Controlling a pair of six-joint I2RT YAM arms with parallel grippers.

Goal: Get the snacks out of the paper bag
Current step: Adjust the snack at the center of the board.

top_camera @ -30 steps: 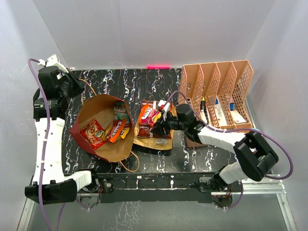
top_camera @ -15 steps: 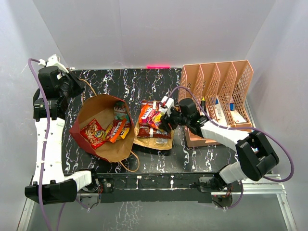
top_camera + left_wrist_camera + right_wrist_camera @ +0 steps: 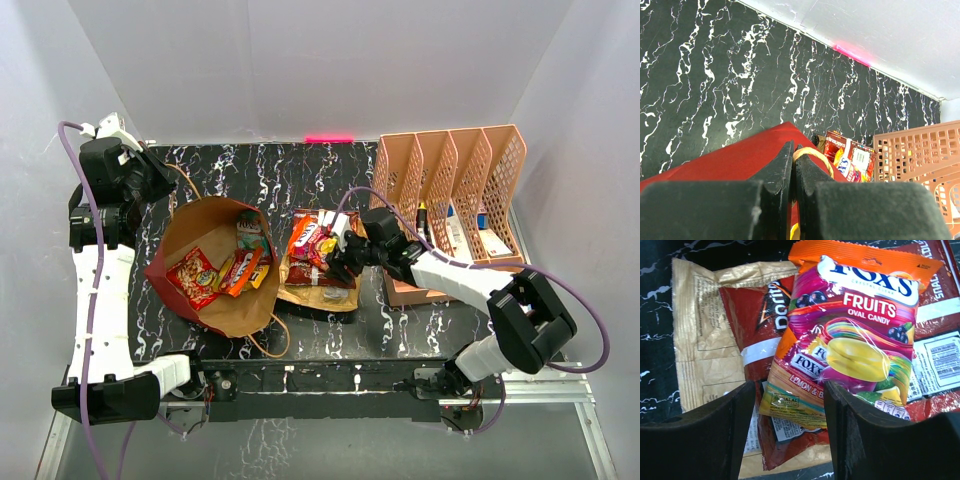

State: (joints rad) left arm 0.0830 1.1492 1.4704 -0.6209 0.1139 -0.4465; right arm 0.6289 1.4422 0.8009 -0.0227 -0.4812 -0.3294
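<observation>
Edging closer: right tool [image 3: 790, 387] spread over snacks [image 3: 860, 315] | left tool [image 3: 794, 150] clamps paper bag [image 3: 740, 160]

paper bag [image 3: 735, 157]: partly behind left end effector [image 3: 794, 150] | organiser [image 3: 500, 160] contents: unclear, perhaps pens

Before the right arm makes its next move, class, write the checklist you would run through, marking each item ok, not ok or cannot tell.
1. right gripper open: ok, jaws apart above the Fox's packet.
2. Fox's packet lying on the snack pile outside the paper bag: ok.
3. left gripper shut on the cord handle: ok.
4. paper bag mouth open to the top camera: ok.
5. paper bag emptied: not ok, the red packet and others are inside.
6. More packets hidden beneath those: cannot tell.
</observation>
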